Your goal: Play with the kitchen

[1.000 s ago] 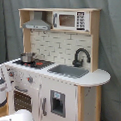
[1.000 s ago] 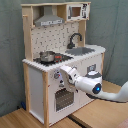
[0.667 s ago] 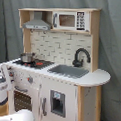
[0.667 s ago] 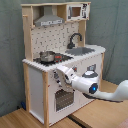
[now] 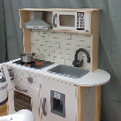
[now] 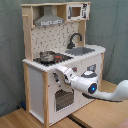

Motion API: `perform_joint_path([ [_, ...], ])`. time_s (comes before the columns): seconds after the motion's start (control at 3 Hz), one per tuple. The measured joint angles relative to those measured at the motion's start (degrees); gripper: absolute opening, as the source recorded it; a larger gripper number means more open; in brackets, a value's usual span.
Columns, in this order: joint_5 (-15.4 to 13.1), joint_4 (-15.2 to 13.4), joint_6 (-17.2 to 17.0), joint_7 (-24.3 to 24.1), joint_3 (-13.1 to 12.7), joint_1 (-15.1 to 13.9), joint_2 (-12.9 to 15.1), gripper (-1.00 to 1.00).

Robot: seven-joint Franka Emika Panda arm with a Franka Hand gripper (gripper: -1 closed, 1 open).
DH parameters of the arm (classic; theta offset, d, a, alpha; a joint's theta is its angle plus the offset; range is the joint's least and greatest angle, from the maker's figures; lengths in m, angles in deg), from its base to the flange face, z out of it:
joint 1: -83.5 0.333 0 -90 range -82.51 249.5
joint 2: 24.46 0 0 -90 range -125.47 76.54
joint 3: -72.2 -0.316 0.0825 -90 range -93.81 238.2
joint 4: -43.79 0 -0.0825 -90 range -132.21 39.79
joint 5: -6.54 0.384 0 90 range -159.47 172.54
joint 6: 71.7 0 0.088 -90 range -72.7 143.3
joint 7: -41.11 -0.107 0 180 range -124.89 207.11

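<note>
The kitchen (image 5: 58, 71) is a tall white and light-wood toy unit with a grey hood, a microwave (image 5: 68, 20), a black faucet (image 5: 80, 56), a grey sink (image 5: 70, 71) and a small pot (image 5: 27, 57) on the stove. In the second exterior view my gripper (image 6: 62, 75) is at the front panel just under the stove edge, above the oven door (image 6: 63, 99), near the knobs (image 6: 75, 68). In the first exterior view only part of the white arm (image 5: 1, 87) shows at the left edge, beside the oven front.
A grey curtain (image 5: 112, 43) hangs behind the kitchen. The unit stands on a wooden tabletop (image 6: 20, 119). In the first exterior view a white rounded part (image 5: 17, 116) lies at the bottom edge. My arm (image 6: 107, 92) reaches in from the second exterior view's lower right.
My gripper has shifted a little toward the second exterior view's left, along the kitchen's front panel. The kitchen and pot have not moved.
</note>
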Motion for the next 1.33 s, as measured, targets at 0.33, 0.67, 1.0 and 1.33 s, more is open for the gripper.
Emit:
perform_joint_path([
  [0.33,-0.07,0.06,-0.39,5.87,0.06,0.03,0.07,-1.0],
  [0.67,-0.09,0.07,-0.62,12.67,-0.01,0.07,0.07,-1.0],
  [1.0,-0.1,0.08,-0.91,19.67,-0.07,0.13,0.07,-1.0],
  [1.33,-0.11,0.08,-1.24,25.63,-0.13,0.2,0.07,-1.0],
])
